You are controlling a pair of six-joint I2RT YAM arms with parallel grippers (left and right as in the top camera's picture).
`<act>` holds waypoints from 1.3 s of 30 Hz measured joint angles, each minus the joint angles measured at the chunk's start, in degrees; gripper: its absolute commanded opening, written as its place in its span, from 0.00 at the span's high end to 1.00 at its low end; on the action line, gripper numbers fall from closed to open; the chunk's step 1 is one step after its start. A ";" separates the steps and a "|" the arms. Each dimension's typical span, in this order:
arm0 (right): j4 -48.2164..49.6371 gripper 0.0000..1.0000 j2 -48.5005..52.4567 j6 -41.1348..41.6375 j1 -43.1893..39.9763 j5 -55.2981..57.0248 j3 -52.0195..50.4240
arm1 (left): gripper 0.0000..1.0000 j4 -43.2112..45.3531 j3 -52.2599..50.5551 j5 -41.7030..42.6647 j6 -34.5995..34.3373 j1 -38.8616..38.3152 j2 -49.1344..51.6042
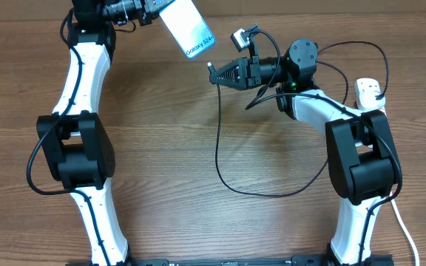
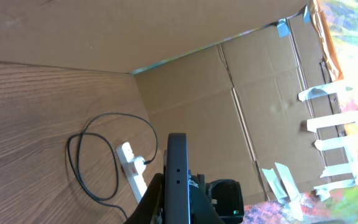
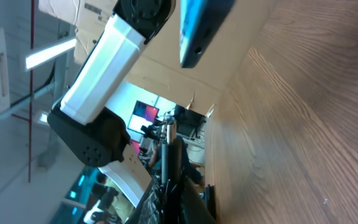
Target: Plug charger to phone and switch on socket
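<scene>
Black charger (image 1: 217, 140) tip sits pinched in the right gripper (image 1: 214, 72), near the phone (image 1: 188, 29), which the left gripper (image 1: 156, 16) clamps aloft. Plugging in seems the current step. Next, the tip must align with the phone's port.

Lit phone (image 1: 188, 29) tilted in left fingers (image 1: 152, 10). Black charger (image 1: 217, 144) connector protrudes from right fingers (image 1: 228, 72), near phone. White power strip (image 1: 368, 90) off to the right.

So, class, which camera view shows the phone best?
Overhead: the phone shows its lit screen and Galaxy lettering. The left wrist view gives only its thin black edge; the right wrist view only one end.
</scene>
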 measured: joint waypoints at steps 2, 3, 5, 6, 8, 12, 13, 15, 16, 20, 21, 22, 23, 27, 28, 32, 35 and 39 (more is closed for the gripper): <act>0.02 0.96 0.00 0.85 0.00 0.55 0.00 | 0.96 0.20 0.00 0.02 -0.85 0.00 0.00; 0.00 0.96 0.00 1.09 0.00 0.81 0.00 | 0.96 0.42 0.00 0.04 -1.05 0.00 0.00; 0.04 0.96 0.00 1.66 0.00 1.33 0.00 | 0.96 0.87 0.00 0.28 -1.27 0.00 0.00; 0.04 0.96 0.00 1.86 0.00 1.42 0.00 | 0.96 0.90 0.00 0.42 -1.31 0.00 0.00; 0.02 0.96 0.00 2.38 0.04 1.77 0.00 | 0.96 0.90 0.00 0.68 -1.40 0.00 0.00; 1.36 0.96 0.00 3.13 0.04 2.38 0.00 | 0.96 0.92 0.00 0.96 -1.53 -0.04 0.00; 1.84 0.96 0.00 3.50 0.04 2.51 0.00 | 0.96 0.90 0.00 1.07 -1.55 -0.04 0.00; 2.49 0.96 0.00 4.04 0.04 2.69 0.00 | 0.96 0.90 0.00 1.16 -1.55 -0.04 0.00; 2.82 0.96 0.00 4.22 0.04 2.73 0.00 | 0.96 0.92 0.00 1.29 -1.55 -0.07 0.00; 3.37 0.96 0.00 4.83 0.11 2.84 0.00 | 0.96 0.90 0.00 1.53 -1.73 -0.28 0.00; 3.41 0.96 0.00 4.90 0.15 2.84 0.00 | 0.96 0.92 0.00 1.53 -1.77 -0.35 0.00; 3.43 0.96 0.00 5.03 0.26 2.86 0.00 | 0.96 0.92 0.00 1.53 -1.92 -0.44 0.00; 3.41 0.96 0.00 5.07 0.37 2.84 0.00 | 0.96 0.92 0.00 1.55 -1.97 -0.50 0.00; 3.43 0.96 0.00 5.27 0.76 2.84 0.00 | 0.96 0.92 0.00 1.81 -2.12 -0.83 0.00; 3.43 0.96 0.00 5.31 0.83 2.86 0.00 | 0.96 0.92 0.00 1.95 -2.12 -0.90 0.00; 3.54 0.96 0.00 5.31 0.83 2.84 0.00 | 0.96 0.90 0.00 2.36 -2.12 -1.18 0.00; 3.56 0.96 0.00 5.29 0.85 2.86 0.00 | 0.96 0.92 0.00 2.49 -2.12 -1.18 0.00; 3.56 0.96 0.00 5.29 0.83 2.84 0.00 | 0.96 0.92 0.00 2.84 -2.12 -1.18 0.00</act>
